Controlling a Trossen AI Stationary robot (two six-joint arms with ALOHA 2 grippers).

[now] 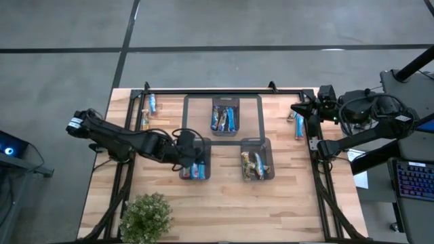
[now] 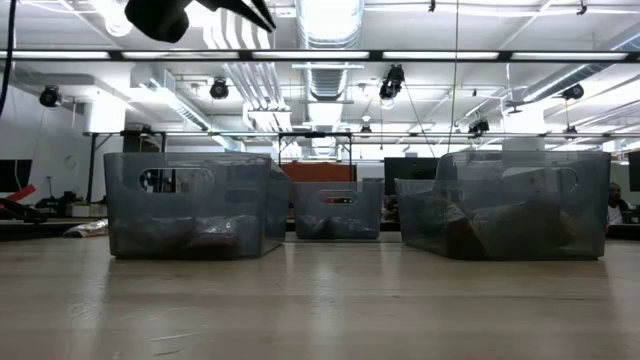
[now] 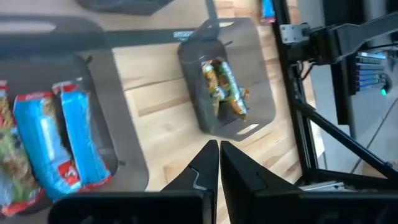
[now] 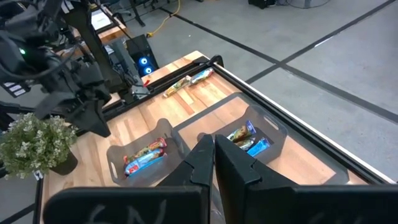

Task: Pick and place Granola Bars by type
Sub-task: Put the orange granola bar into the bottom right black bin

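Hovering over the left bin (image 1: 195, 165) of Granola Bars (image 3: 56, 140), your left hand (image 3: 217, 149) is closed, empty; wrapper print is unreadable.

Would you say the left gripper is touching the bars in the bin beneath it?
Apart. The left wrist view shows the left gripper shut and empty, with the bars lying clear below it.

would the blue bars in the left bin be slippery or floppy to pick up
Probably a bit slippery: the blue bars have shiny wrappers. Likely light and fairly stiff, since they lie flat and straight in the left bin.
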